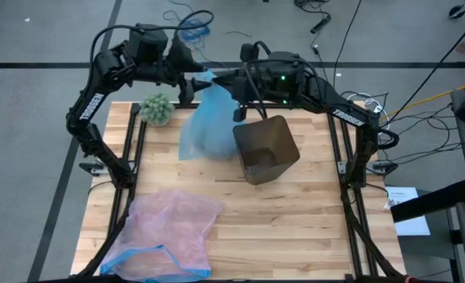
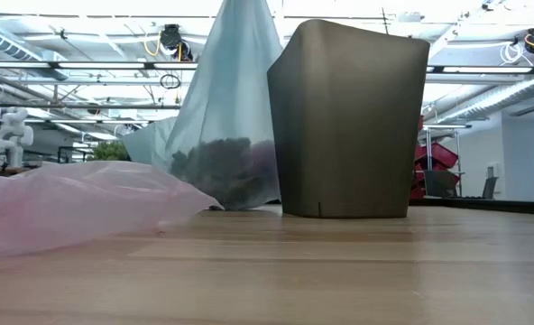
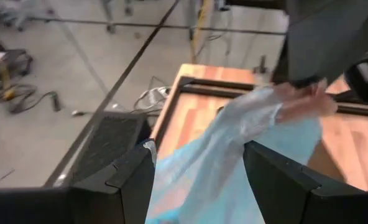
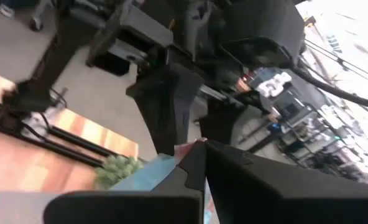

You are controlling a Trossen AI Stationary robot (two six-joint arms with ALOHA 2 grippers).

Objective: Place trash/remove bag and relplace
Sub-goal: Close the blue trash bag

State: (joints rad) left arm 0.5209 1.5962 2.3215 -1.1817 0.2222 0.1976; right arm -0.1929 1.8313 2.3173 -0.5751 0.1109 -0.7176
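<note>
Bag [image 1: 203, 126] hanging from right tool [image 1: 217, 79]

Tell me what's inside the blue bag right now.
In the low view, the blue bag holds a dark heap of trash at its bottom, beside the brown bin. Single pieces can't be told apart through the plastic. The right hand pinches the bag's top.

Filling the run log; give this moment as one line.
stage: blue bag lifted out, beside brown bin | right tool: shut on bag top | left tool: open around bag
</note>
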